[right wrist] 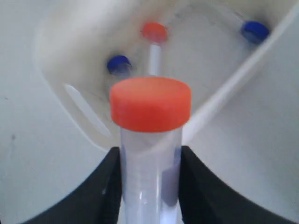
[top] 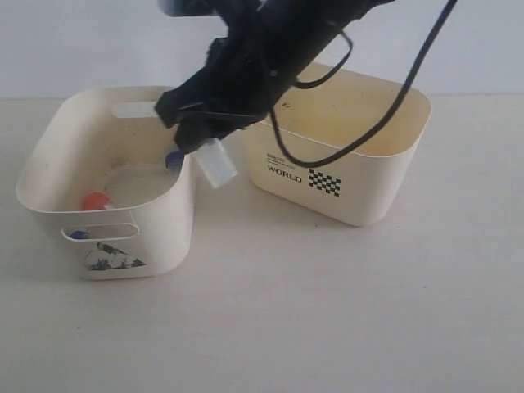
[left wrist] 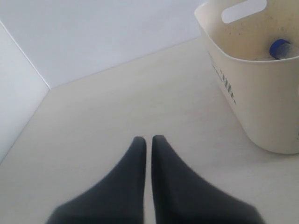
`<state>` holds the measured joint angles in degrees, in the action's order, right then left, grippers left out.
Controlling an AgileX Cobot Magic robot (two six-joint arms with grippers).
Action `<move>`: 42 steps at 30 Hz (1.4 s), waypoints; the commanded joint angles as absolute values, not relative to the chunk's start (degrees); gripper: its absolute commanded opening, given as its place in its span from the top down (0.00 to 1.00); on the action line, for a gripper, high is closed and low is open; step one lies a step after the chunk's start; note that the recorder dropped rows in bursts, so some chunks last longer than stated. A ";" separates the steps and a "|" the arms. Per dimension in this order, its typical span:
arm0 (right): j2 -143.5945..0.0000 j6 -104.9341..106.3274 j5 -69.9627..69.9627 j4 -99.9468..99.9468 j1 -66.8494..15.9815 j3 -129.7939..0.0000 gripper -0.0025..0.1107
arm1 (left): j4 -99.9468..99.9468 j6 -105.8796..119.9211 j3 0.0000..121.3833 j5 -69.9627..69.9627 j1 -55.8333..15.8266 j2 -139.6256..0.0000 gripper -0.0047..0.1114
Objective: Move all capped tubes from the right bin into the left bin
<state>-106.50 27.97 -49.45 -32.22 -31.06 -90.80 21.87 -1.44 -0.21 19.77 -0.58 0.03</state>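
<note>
Orange-capped tube [right wrist: 150, 102] clamped in right gripper [right wrist: 149, 163], over left bin [top: 49, 155] rim, near counter's [top: 327, 327] far edge. Risk: release off-centre, rim hit, bounce onto counter. Left gripper [left wrist: 148, 140] pinched shut, empty.

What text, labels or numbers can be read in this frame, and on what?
"WORLD": black print on the right bin, on its front wall.
Tiny lines above it: too small to read.
Sketch print on the left bin: no readable words; the marks on its side in the left wrist view are blurred.
Capped tube in the right hand: no marking visible.
</note>
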 commanded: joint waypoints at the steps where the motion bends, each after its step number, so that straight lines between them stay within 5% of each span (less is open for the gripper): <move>1: -108.16 37.24 -40.76 -43.26 -33.78 -91.12 0.98 | 21.93 -1.98 0.00 19.66 -0.56 0.00 0.92; 10: -117.15 47.38 -34.26 -49.67 -35.63 -97.98 0.93 | 21.93 -1.98 0.00 19.66 -0.56 0.00 0.92; 16: -119.18 44.37 -35.77 -50.79 -35.63 -100.07 0.37 | 21.93 -1.98 0.00 19.66 -0.56 0.00 0.92; 17: -118.71 42.76 -36.04 -50.14 -35.63 -100.07 0.41 | 21.93 -1.98 0.00 19.66 -0.56 0.00 0.92; 18: -117.93 40.11 -37.17 -48.56 -35.52 -100.07 0.55 | 21.93 -1.98 0.00 19.66 -0.56 0.00 0.92; 20: -116.26 39.00 -38.96 -44.93 -35.43 -100.07 0.99 | 21.93 -1.98 0.00 19.66 -0.56 0.00 0.92; 30: -104.63 23.21 -56.34 -18.46 -35.31 -97.79 0.98 | 21.93 -1.98 0.00 19.66 -0.56 0.00 0.92; 42: -77.96 21.16 -31.40 -12.72 -28.48 -68.00 0.98 | 21.93 -1.98 0.00 19.66 -0.56 0.00 0.92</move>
<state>-83.09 20.91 -38.85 -13.45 -30.20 -74.10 21.87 -1.44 -0.21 19.77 -0.58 0.03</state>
